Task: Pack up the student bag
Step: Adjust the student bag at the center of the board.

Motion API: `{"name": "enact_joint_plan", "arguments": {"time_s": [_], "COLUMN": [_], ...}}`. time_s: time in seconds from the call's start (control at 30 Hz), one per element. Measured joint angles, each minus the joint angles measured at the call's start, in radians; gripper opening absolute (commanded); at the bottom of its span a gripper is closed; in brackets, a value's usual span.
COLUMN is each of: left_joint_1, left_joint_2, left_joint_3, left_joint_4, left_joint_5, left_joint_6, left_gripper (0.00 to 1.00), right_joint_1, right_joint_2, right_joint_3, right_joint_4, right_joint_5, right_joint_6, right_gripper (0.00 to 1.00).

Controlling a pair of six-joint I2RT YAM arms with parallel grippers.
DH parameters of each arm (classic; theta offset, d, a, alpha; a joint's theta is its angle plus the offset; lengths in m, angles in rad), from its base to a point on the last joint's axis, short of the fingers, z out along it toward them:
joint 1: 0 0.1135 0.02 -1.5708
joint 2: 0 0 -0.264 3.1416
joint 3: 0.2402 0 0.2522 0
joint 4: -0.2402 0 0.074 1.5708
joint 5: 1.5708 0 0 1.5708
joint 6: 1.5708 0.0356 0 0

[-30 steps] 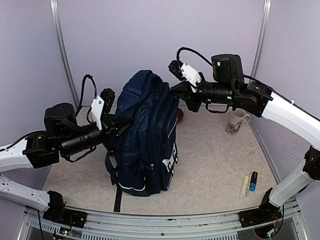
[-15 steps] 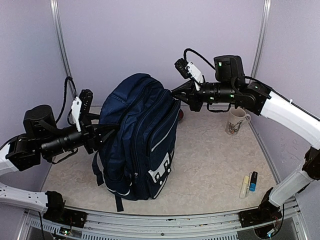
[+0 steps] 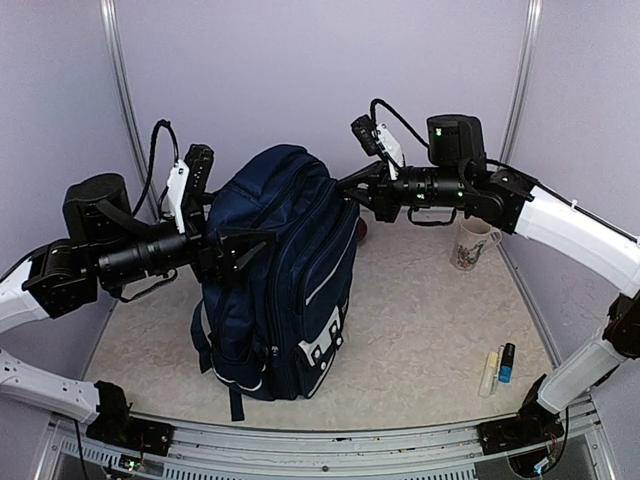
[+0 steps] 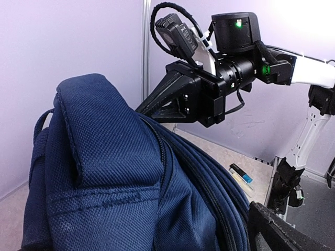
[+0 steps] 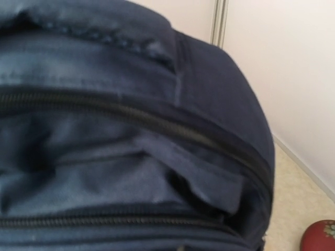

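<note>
The student bag (image 3: pixel 285 270), a navy backpack with white trim, stands upright mid-table. It fills the left wrist view (image 4: pixel 104 172) and the right wrist view (image 5: pixel 120 136). My left gripper (image 3: pixel 243 252) is open at the bag's upper left side, jaws spread and holding nothing. One of its black fingers (image 4: pixel 285 232) shows at the lower right of its wrist view. My right gripper (image 3: pixel 350 190) is shut, its tapered tip pinching the bag's upper right edge by a zip line. The right fingers do not show in the right wrist view.
A printed mug (image 3: pixel 470 243) stands at the back right. A red round object (image 3: pixel 360 230) sits behind the bag, also seen at the corner (image 5: pixel 319 235). Two markers (image 3: pixel 498 365) lie near the front right edge. Metal cage posts (image 3: pixel 120 90) flank the walls.
My left gripper has opened and let go of the bag after pulling its top leftward. The bag now stands more upright. The right gripper has stayed shut in place.
</note>
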Motion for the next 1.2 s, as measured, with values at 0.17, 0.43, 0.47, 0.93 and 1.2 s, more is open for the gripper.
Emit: {"name": "enact_joint_plan", "arguments": {"time_s": [0.17, 0.43, 0.47, 0.93, 1.2], "left_joint_1": [0.0, 0.001, 0.001, 0.113, 0.238], "left_joint_2": [0.111, 0.12, 0.116, -0.032, -0.039], "left_joint_3": [0.057, 0.049, 0.039, -0.113, -0.13], "left_joint_4": [0.003, 0.011, 0.007, 0.075, 0.101], "left_joint_5": [-0.064, -0.079, -0.081, 0.029, 0.245], "left_joint_6": [0.016, 0.052, 0.053, 0.203, 0.183], "left_gripper": [0.99, 0.0, 0.0, 0.0, 0.0], "right_joint_1": [-0.002, -0.026, -0.042, -0.246, -0.264], "right_joint_2": [0.021, 0.06, 0.06, 0.02, 0.032], "right_joint_3": [-0.005, 0.01, 0.01, -0.287, -0.426], "right_joint_4": [0.037, 0.049, 0.049, 0.219, 0.472], "right_joint_5": [-0.013, -0.019, -0.033, -0.279, -0.354], "right_joint_6": [0.053, 0.151, 0.172, 0.417, 0.555], "right_gripper": [0.0, 0.0, 0.0, 0.0, 0.0]}}
